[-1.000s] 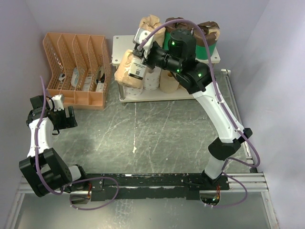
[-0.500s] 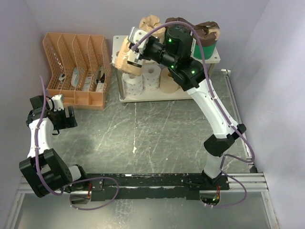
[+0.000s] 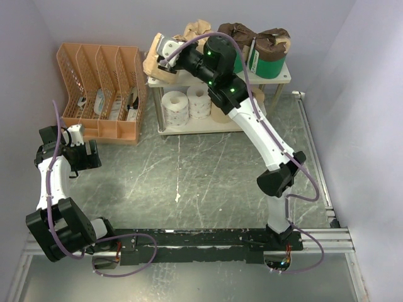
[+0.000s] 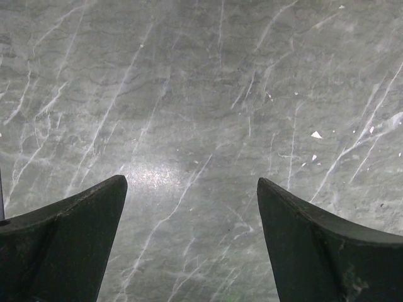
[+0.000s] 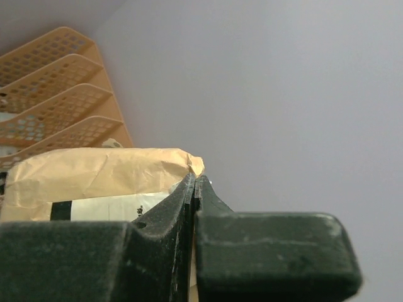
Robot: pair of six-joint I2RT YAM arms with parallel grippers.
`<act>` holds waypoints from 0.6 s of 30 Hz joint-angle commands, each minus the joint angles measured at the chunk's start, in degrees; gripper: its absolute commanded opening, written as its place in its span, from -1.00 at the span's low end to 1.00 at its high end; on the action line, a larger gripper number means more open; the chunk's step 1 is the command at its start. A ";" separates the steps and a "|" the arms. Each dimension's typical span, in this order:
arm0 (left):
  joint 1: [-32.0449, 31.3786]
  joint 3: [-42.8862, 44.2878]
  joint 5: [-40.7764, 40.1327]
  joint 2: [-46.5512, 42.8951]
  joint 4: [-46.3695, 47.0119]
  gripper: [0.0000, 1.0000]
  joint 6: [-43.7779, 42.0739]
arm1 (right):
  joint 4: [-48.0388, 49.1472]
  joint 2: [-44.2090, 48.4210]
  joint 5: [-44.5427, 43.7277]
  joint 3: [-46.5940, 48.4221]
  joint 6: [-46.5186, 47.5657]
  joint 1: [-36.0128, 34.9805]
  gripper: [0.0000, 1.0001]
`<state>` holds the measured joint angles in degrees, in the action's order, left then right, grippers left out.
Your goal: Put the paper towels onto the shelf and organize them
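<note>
My right gripper (image 3: 165, 56) is shut on the twisted end of a tan-paper-wrapped paper towel roll (image 3: 153, 64), held in the air over the left end of the shelf's top board (image 3: 284, 78). In the right wrist view the closed fingertips (image 5: 195, 180) pinch the wrapper of that roll (image 5: 94, 173). On the top board stand another tan-wrapped roll (image 3: 196, 30) and two green-wrapped rolls (image 3: 234, 38) (image 3: 272, 51). The lower tier holds a dotted white roll (image 3: 174, 107), a white roll (image 3: 199, 100) and a bare tan one (image 3: 220, 114). My left gripper (image 3: 88, 157) (image 4: 192, 182) hangs open over bare tabletop, far left.
An orange slotted file organizer (image 3: 101, 88) (image 5: 56, 94) stands just left of the shelf, close to the held roll. Grey walls close in behind and on both sides. A metal rail (image 3: 315, 163) runs along the table's right edge.
My right arm has lifted the wrapped roll up and back-left, from in front of the shelf's left end to above its top board. The left arm has stayed still.
</note>
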<state>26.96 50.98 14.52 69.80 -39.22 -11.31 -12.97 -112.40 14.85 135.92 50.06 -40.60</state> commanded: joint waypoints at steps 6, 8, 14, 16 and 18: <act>0.51 2.28 -1.13 -0.72 0.24 0.92 0.60 | 15.78 -6.09 1.09 1.97 8.36 2.24 -1.00; 0.52 2.32 -1.31 -0.59 0.29 0.91 0.67 | 17.99 -6.70 1.75 0.58 10.89 2.95 -1.00; 0.47 2.37 -1.27 -0.57 0.22 0.92 0.60 | 24.36 -8.68 3.47 -1.72 19.18 4.64 -1.00; 0.49 2.31 -1.33 -0.78 0.29 0.92 0.59 | 26.55 -9.05 4.02 -3.11 22.06 4.96 -1.00; 0.49 2.32 -1.29 -1.17 0.29 0.91 0.59 | 29.51 -8.72 4.30 -5.54 24.47 4.95 -1.00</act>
<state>26.96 51.27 13.69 69.73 -39.22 -11.31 6.48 -121.03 18.00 132.88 66.59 -36.21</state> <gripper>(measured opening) 0.959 0.003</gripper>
